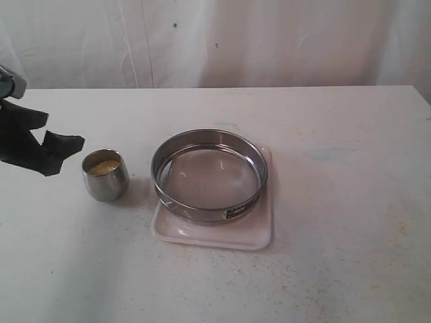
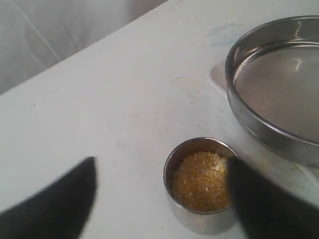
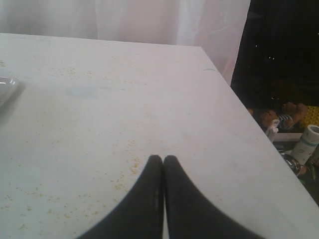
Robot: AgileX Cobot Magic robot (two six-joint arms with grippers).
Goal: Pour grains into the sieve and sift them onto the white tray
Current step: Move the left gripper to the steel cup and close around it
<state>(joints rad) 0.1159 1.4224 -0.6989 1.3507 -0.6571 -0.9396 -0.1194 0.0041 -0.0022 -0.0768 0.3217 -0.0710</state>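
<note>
Your left gripper (image 2: 162,160) is spread wide with nothing between its fingers. It hangs low at the left side of the table (image 1: 337,235), reaching in from the left edge of the exterior view and pointing toward the cup. In the left wrist view one finger (image 2: 259,199) overlaps the cup rim, so you can't call contact there; the exterior view shows a small gap. Your right gripper (image 3: 163,158) has its fingers pressed tip to tip, holds nothing, and hovers over bare table near the right edge. It is out of the exterior view. Stray yellow specks (image 3: 124,174) lie on the table by it.

The white tray (image 1: 215,237) is nearest, lying flat at table centre. It is square with rounded corners, and its edges run roughly along the table edges, slightly skewed. The sieve (image 1: 209,176) sits on it, pushed toward the tray's far-left, leaving bare tray at the front and right. It is a round steel ring with no long axis, mouth up and mesh bare. The dark label (image 1: 236,212) on its wall faces the exterior camera.

The small steel cup (image 1: 105,176) is just left of the tray, apart from it, upright with its mouth up. The grains (image 1: 103,166) are inside it, a fine golden heap with paler bits, filling it below the rim. A white curtain (image 1: 269,40) hangs behind the table.
</note>
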